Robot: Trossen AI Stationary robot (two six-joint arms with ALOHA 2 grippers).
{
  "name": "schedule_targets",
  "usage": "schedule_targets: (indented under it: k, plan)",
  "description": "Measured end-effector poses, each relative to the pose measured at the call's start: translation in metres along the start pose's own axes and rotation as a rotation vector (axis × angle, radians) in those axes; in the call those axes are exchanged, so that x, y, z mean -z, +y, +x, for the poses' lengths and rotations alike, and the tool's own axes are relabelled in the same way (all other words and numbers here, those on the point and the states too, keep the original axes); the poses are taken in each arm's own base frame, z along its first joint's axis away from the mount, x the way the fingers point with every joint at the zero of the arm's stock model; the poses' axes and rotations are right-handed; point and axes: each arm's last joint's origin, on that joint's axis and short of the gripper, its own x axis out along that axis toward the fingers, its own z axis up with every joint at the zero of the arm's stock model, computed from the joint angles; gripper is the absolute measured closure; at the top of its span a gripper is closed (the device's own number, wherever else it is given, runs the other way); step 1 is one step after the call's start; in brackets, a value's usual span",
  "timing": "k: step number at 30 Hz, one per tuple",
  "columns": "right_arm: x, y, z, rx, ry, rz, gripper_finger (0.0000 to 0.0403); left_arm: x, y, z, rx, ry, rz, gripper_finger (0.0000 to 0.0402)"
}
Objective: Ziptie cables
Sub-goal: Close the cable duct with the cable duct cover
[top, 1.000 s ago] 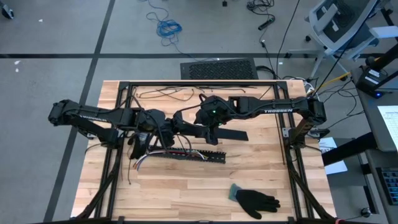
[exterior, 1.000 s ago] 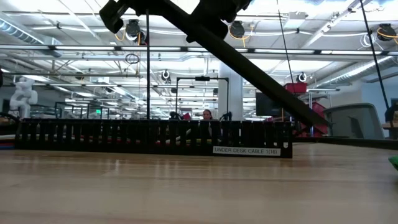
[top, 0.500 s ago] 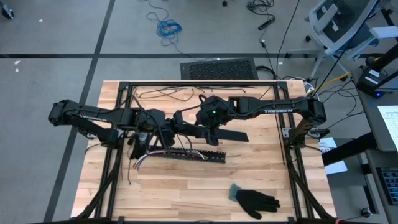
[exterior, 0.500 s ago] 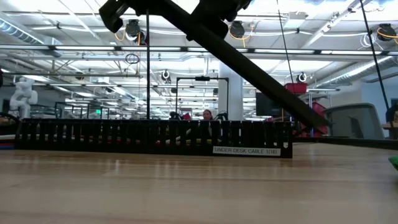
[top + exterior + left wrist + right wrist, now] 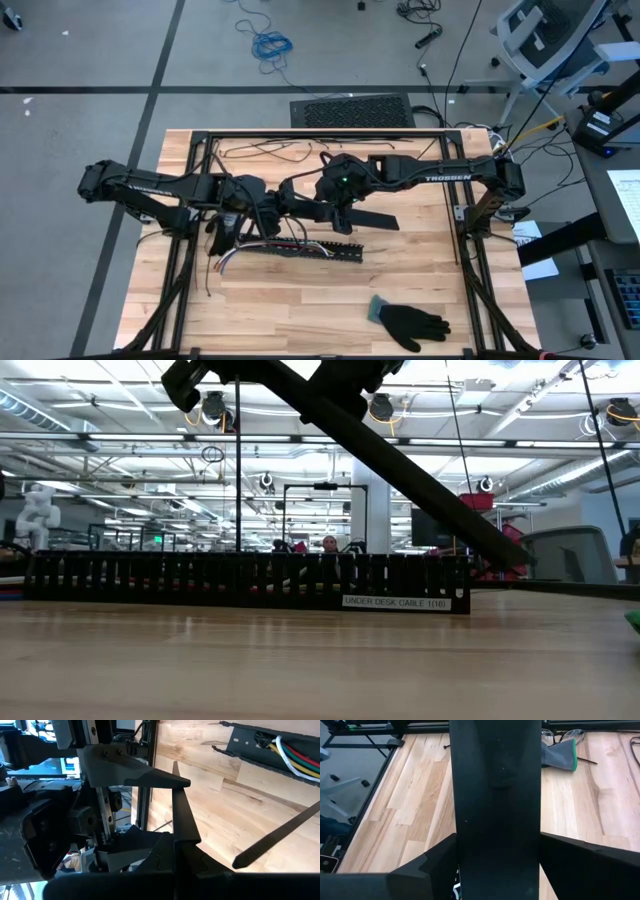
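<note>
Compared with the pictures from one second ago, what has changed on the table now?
Nothing visibly changed. Both arms stay over the black slotted strip with the cables at its left end. The right gripper still holds a flat black lid; the left gripper stays shut on the end of the same lid. The glove lies as before.
</note>
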Motion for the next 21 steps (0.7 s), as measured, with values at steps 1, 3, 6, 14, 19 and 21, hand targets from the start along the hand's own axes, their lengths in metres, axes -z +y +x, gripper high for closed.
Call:
schedule_targets:
  k: [1, 3, 6, 14, 19, 21]
  plan:
    - [0.0, 0.0, 0.0, 0.0, 0.0, 0.0, 0.0175, 0.0, 0.0001, 0.0001, -0.002, 0.001, 0.001, 0.0402]
    - [0.0, 0.0, 0.0, 0.0, 0.0, -0.001, 0.0178, 0.0001, 0.0001, 0.0001, -0.002, 0.003, 0.0, 0.0402]
    - [0.0, 0.0, 0.0, 0.0, 0.0, -0.001, 0.018, 0.0001, 0.0001, 0.0001, -0.003, 0.004, 0.001, 0.0402]
    - [0.0, 0.0, 0.0, 0.0, 0.0, -0.011, 0.0182, 0.0002, 0.0004, 0.0, -0.007, 0.01, 0.002, 0.0402]
    - [0.0, 0.0, 0.0, 0.0, 0.0, -0.014, 0.0182, 0.0003, 0.0006, 0.0, -0.008, 0.012, 0.0, 0.0398]
    - [-0.0001, 0.0, 0.0, -0.001, -0.001, -0.015, 0.0182, 0.0002, 0.001, 0.0, -0.012, 0.012, -0.003, 0.039]
